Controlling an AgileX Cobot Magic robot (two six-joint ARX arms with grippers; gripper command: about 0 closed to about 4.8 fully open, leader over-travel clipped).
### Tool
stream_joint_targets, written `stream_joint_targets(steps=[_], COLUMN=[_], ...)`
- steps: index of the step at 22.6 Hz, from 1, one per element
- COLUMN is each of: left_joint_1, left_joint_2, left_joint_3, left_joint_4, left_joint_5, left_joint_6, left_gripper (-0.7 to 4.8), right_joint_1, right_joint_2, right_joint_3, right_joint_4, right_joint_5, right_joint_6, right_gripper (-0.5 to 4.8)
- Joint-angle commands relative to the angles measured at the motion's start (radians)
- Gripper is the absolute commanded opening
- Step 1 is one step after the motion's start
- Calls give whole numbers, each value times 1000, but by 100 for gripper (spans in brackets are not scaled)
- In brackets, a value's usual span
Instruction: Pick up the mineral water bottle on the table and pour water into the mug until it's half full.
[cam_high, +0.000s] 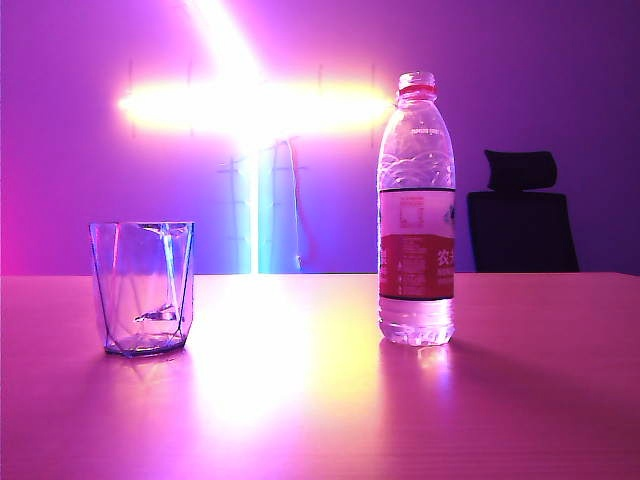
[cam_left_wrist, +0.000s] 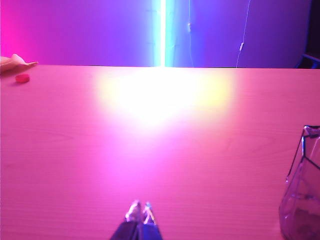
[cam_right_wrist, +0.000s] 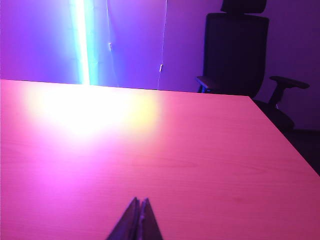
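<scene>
Both pincers, left (cam_left_wrist: 139, 209) and right (cam_right_wrist: 138, 204), hover pinched together and empty above the tabletop (cam_high: 320, 400), well apart from the bottle (cam_high: 416, 215), so the right one needs to spread wide and grab it at the middle, keeping it straight up.

Office or meeting-room setting, lit for show. Wide wood-like table (cam_right_wrist: 200, 150) with a black high-backed office chair (cam_right_wrist: 235, 50) with armrests at its far side. Plain wall behind carries glowing light strips (cam_high: 255, 105) and dangling cables, whole room washed purple-pink.

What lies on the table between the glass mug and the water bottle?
Nothing: in the exterior view only bare table, with a bright glare, separates the mug from the bottle. Neither gripper appears there.
</scene>
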Motion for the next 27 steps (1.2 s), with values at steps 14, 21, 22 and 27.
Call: stream_joint_targets(steps=[14, 21, 22, 27], left_joint_1=[-289, -681, -693, -693], left_joint_2=[32, 149, 149, 149], left_joint_3=[4, 4, 4, 4], left_joint_4=[13, 12, 13, 13], left_joint_5=[-26, -18, -18, -22], left_joint_6=[-3, -3, -3, -3], left_gripper=[-2, -2, -2, -2], right_joint_1=[2, 28, 53, 284], right_joint_2=[-2, 3, 3, 36], right_joint_3=[-4, 33, 42, 64], right_joint_4=[111, 114, 98, 10], right_joint_5=[-77, -374, -373, -248], right_joint_6=[345, 409, 409, 331], right_gripper=[0, 12, 44, 407])
